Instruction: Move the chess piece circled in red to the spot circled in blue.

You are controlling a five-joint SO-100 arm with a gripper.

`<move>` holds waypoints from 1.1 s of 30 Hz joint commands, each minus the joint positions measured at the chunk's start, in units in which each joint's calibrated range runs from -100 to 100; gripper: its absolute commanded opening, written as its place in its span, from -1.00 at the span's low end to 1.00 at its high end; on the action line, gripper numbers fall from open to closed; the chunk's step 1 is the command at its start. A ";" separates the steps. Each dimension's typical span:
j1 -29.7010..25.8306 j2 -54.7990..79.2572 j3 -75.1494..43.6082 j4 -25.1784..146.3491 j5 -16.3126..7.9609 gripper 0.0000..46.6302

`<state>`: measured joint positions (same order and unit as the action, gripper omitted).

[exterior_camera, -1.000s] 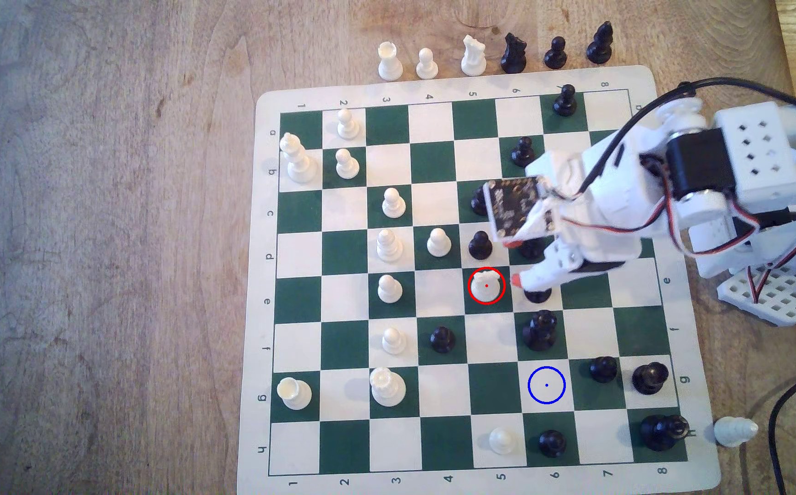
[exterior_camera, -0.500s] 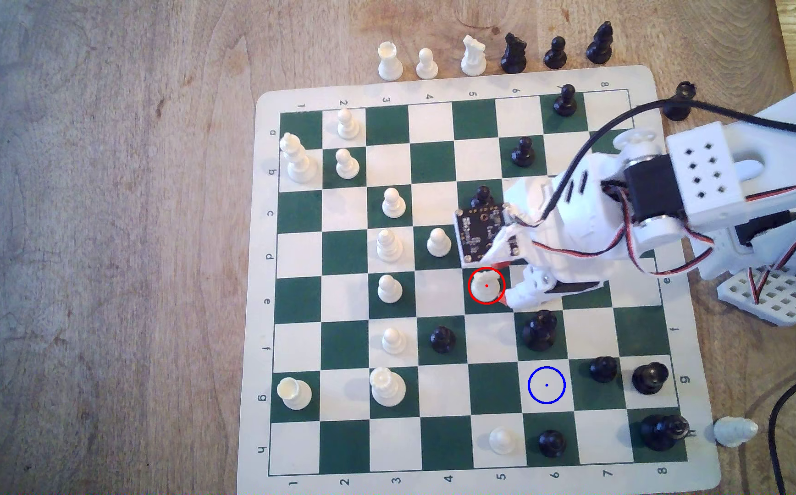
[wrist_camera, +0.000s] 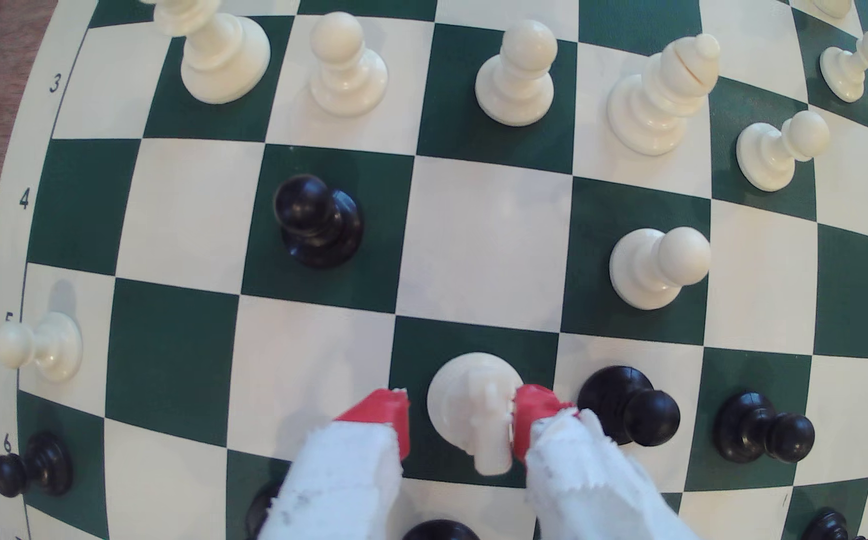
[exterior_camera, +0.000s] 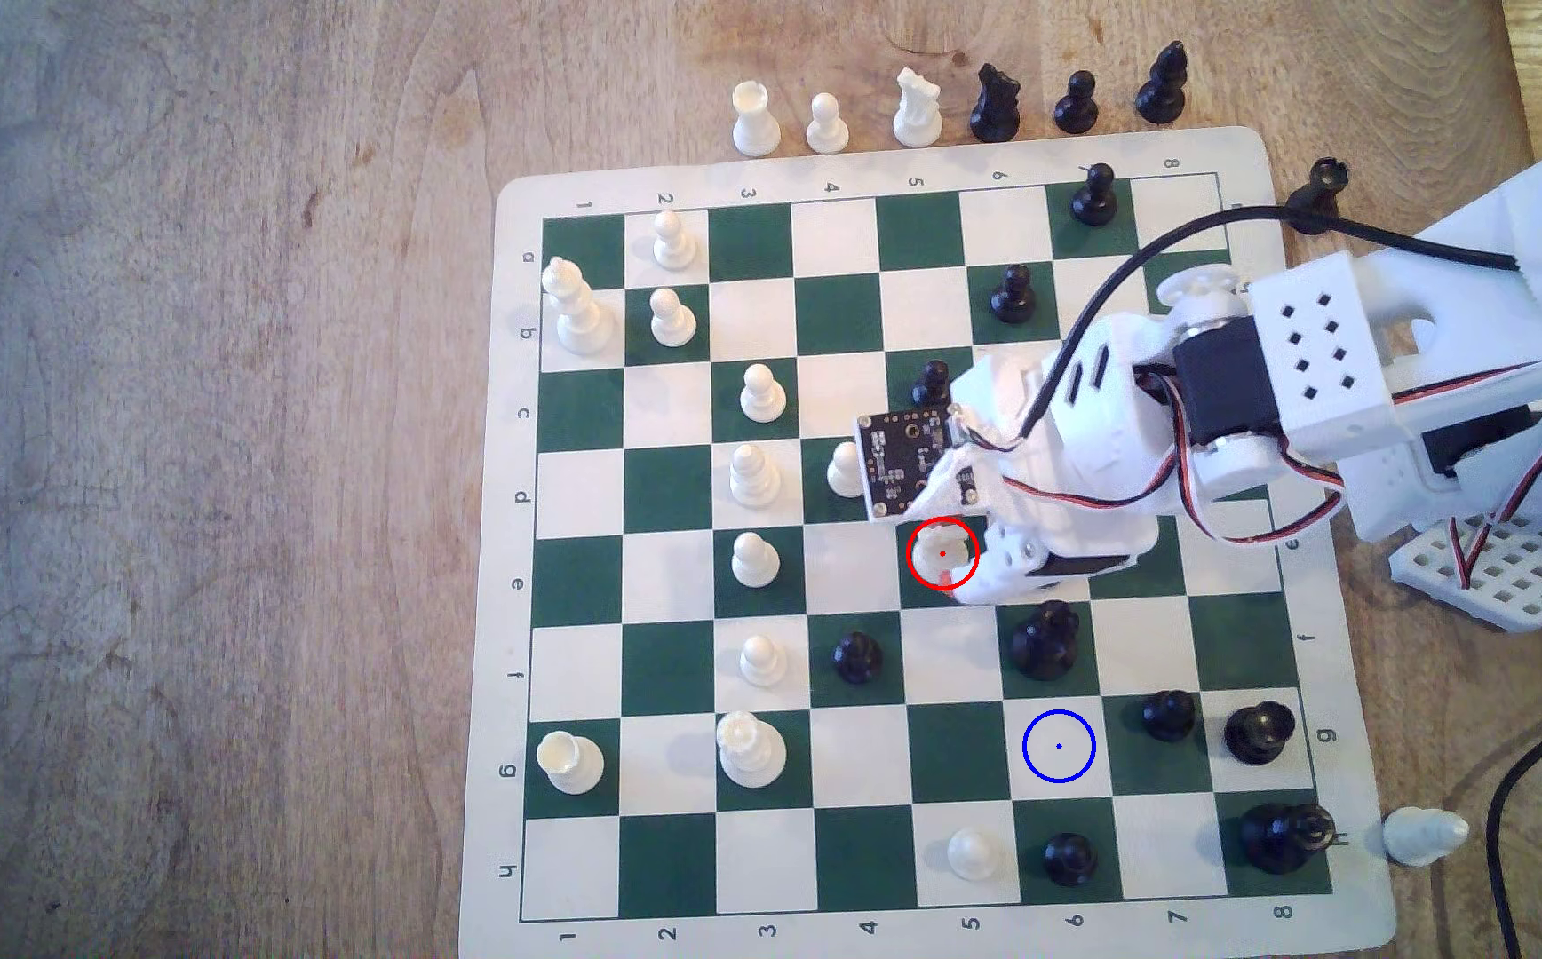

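The chess piece, a white knight (exterior_camera: 936, 550), stands upright on a green square inside the red ring. In the wrist view the knight (wrist_camera: 473, 400) sits between my two red-tipped fingers. My gripper (exterior_camera: 950, 553) is open around it. One fingertip (wrist_camera: 530, 410) touches the knight's side, and the other fingertip (wrist_camera: 385, 415) stands a small gap away. The spot (exterior_camera: 1059, 746), a cream square with a blue ring and dot, lies bare two rows nearer the exterior view's bottom and one column to its right.
A black pawn (wrist_camera: 629, 405) stands close beside the touching finger. A tall black piece (exterior_camera: 1046, 639) stands between the knight and the spot. A white pawn (exterior_camera: 841, 468) and a black pawn (exterior_camera: 933, 378) flank the camera board. Captured pieces (exterior_camera: 915, 109) line the mat's far edge.
The arm has swung toward the exterior view's left and come down. The red fingertips, which were beside the knight, now straddle it. The knight has not moved.
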<state>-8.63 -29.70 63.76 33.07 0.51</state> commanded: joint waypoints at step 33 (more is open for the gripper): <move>-10.18 -27.09 -10.81 20.00 -3.57 -0.98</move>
<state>-15.71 -53.92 57.89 52.11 -2.61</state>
